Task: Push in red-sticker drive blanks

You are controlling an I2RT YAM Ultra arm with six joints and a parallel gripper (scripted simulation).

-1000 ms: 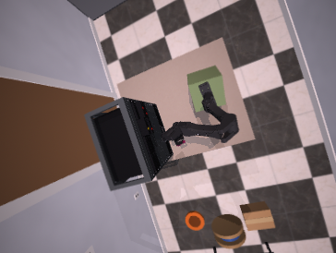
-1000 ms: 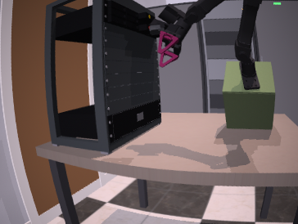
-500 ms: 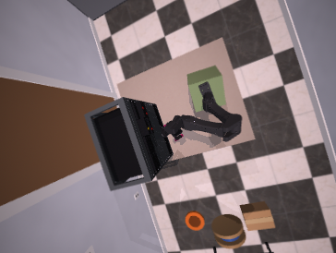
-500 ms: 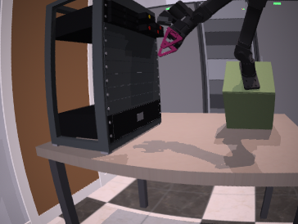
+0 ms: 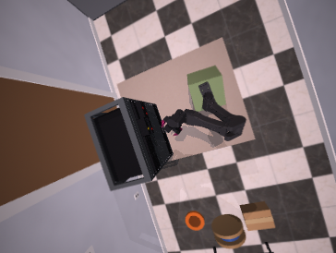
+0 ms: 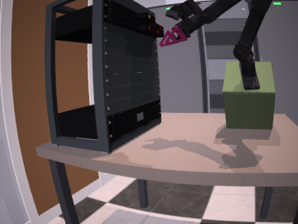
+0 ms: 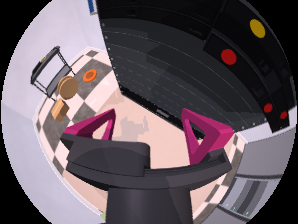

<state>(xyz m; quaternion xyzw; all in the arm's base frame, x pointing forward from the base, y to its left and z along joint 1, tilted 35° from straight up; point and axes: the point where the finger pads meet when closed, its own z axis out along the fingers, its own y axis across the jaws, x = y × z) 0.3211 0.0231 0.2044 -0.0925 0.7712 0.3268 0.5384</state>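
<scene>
While the rack (image 6: 101, 78) stands on the table (image 6: 192, 163) just ahead of my gripper (image 6: 173, 38), my magenta fingers are spread wide, grasping nothing. Red-stickered drive blanks (image 6: 151, 28) protrude at the rack's top, close beside my fingertips; a yellow-stickered one (image 6: 144, 16) sits above.

Beige table (image 6: 196, 135), dark rack (image 6: 100, 82) at one end, green block (image 6: 248, 98) opposite

Exterior view: arm (image 6: 250, 29) upper links cut off by top edge. Top view: gripper (image 5: 170, 126) fingertips too small to resolve against the rack (image 5: 121, 186) face beside them.
</scene>
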